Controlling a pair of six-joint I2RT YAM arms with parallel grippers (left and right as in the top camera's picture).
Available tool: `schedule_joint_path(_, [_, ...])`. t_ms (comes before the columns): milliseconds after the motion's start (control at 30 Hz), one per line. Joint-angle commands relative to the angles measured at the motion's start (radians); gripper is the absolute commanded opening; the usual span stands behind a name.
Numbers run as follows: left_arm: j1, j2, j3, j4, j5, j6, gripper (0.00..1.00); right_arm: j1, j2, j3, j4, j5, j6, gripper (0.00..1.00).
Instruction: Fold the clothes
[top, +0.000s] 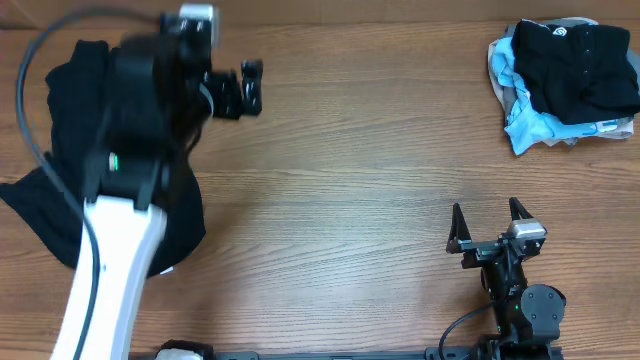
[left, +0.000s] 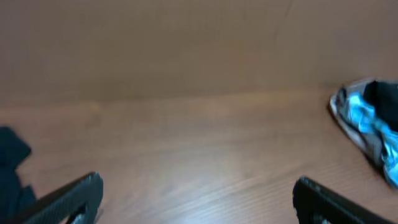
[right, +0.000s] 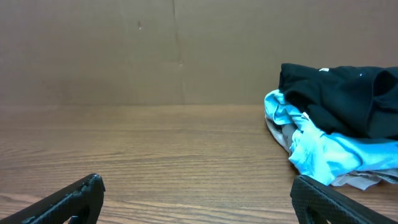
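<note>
Black limp fabric garment (top: 60, 190) is sprawled at the left edge of the overhead frame, mostly hidden under my white-and-black left arm (top: 115, 270), which reaches up across it. My left gripper (top: 250, 88) sits in the upper left area, just right of that cloth, over bare wood-grain table (top: 350, 200). Its jaws are spread as wide as they go and there's nothing between them. In the left wrist view only a scrap of the black cloth shows at the lower left.

Over in the upper right corner there's a second pile: a black shirt-like garment with a small white mark at the collar (top: 578, 62), lying on top of a crumpled light blue garment (top: 530, 128) and some grey cloth (top: 497, 55).

My right gripper (top: 487, 216) is at the lower right, well apart from that pile, fingers also fully apart and holding nothing. Its wrist view has the pile at the right side of the frame.
</note>
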Motion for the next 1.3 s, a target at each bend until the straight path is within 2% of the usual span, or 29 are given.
schedule_joint_path(0, [0.014, -0.141, -0.244, 0.12, -0.039, 0.016, 1.0, 0.005, -0.01, -0.01, 0.005, 0.008, -0.002, 1.0])
schedule_joint_path(233, [0.039, -0.399, -0.598, 0.343, -0.037, 0.021, 1.0, 0.005, -0.01, -0.01, 0.005, 0.008, -0.002, 1.0])
schedule_joint_path(267, [0.044, -0.467, -0.689, 0.386, 0.008, 0.059, 1.0, 0.005, -0.01, -0.01, 0.005, 0.008, -0.002, 1.0])
schedule_joint_path(400, [0.072, -0.606, -0.842, 0.42, 0.141, 0.154, 1.0, 0.005, -0.01, -0.01, 0.005, 0.008, -0.002, 1.0])
schedule_joint_path(500, [0.082, -0.712, -0.932, 0.438, 0.122, 0.147, 1.0, 0.005, -0.01, -0.01, 0.005, 0.008, -0.002, 1.0])
schedule_joint_path(567, [0.082, -0.787, -0.992, 0.458, 0.057, 0.111, 1.0, 0.005, -0.01, -0.01, 0.005, 0.008, -0.002, 1.0])
schedule_joint_path(700, [0.082, -0.916, -1.085, 0.467, -0.058, 0.034, 1.0, 0.005, -0.01, -0.01, 0.005, 0.008, -0.002, 1.0])
schedule_joint_path(900, [0.082, -1.066, -1.195, 0.474, -0.089, 0.033, 1.0, 0.005, -0.01, -0.01, 0.005, 0.008, -0.002, 1.0])
schedule_joint_path(1000, [0.097, -1.135, -1.276, 0.504, -0.125, -0.03, 1.0, 0.005, -0.01, -0.01, 0.005, 0.008, -0.002, 1.0])
schedule_joint_path(1267, [0.167, -1.189, -1.344, 0.521, -0.104, -0.067, 1.0, 0.005, -0.01, -0.01, 0.005, 0.008, -0.002, 1.0])
